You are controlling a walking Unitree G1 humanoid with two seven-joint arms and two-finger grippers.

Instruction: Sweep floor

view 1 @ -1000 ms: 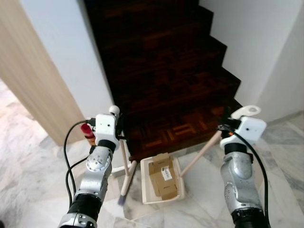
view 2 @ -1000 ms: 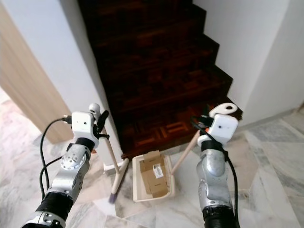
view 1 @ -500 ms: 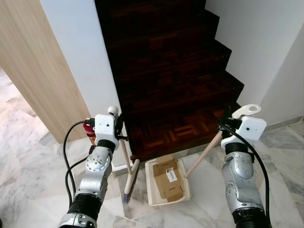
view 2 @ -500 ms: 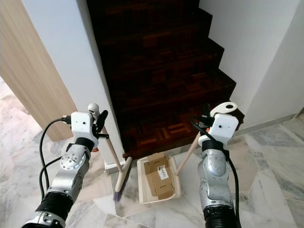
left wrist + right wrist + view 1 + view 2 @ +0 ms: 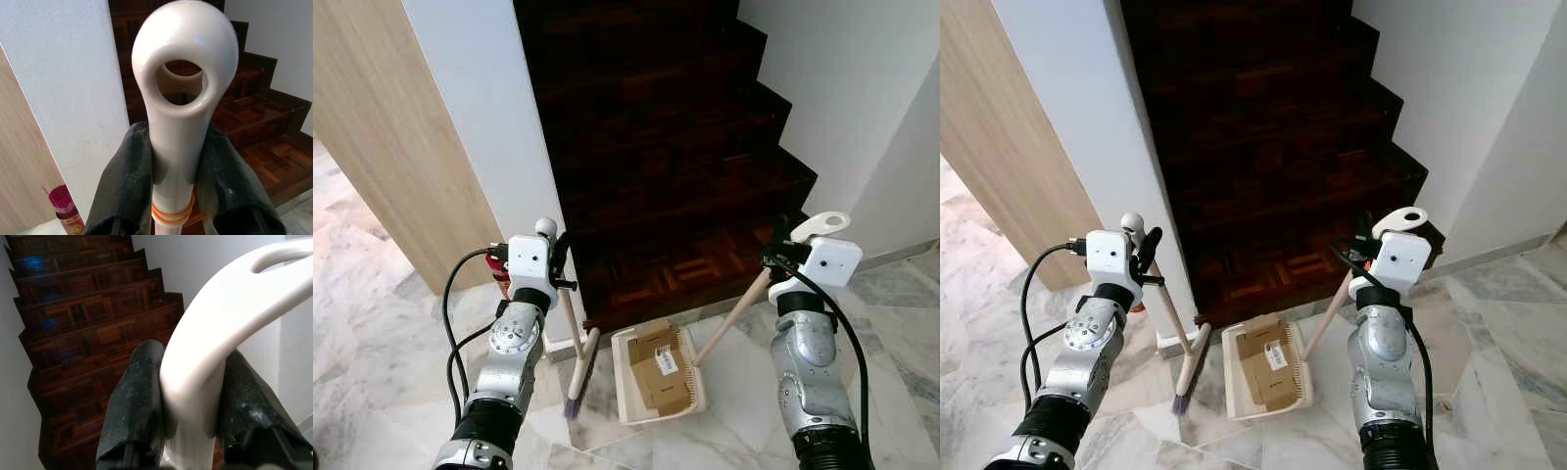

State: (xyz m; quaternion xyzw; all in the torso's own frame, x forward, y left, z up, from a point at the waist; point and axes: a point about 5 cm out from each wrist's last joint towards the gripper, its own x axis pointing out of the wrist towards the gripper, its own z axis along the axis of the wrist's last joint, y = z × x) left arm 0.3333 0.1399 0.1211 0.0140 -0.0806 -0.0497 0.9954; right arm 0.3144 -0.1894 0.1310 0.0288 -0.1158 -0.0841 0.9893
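**Broom and dustpan held at foot of stairs**

Broom (image 5: 576, 348) is upright with a slight tilt, beige handle running down to purple bristles that touch the marble floor (image 5: 372, 333), just left of the dustpan (image 5: 658, 377). Left gripper (image 5: 177, 161) is clamped on the broom handle near its top; wrist view shows both black fingers (image 5: 128, 181) pressed on either side of the cream shaft, right under the ring-shaped end, with an orange band just below the grip. Right gripper (image 5: 188, 396) is clamped on the dustpan handle (image 5: 732, 315), fingers squeezing the white curved top with its hang loop. That handle slants down and toward the robot's left to the pan.

Dustpan sits flat on the floor, just in front of the bottom step, between the two arms. Folded cardboard (image 5: 661, 370) lies inside it, brown, with a small white label on top. Pan rim looks cream, ribbed along the right side.

Dark wood stairs (image 5: 666, 147) climb ahead, parquet pattern on the lowest treads. White wall (image 5: 475, 117) stands left of the stairs, a light wood panel (image 5: 372, 137) further left. A small red container (image 5: 63, 210) with pink sticks sits at the base of that wall, behind the left arm. Another white wall bounds the stairs on the right.
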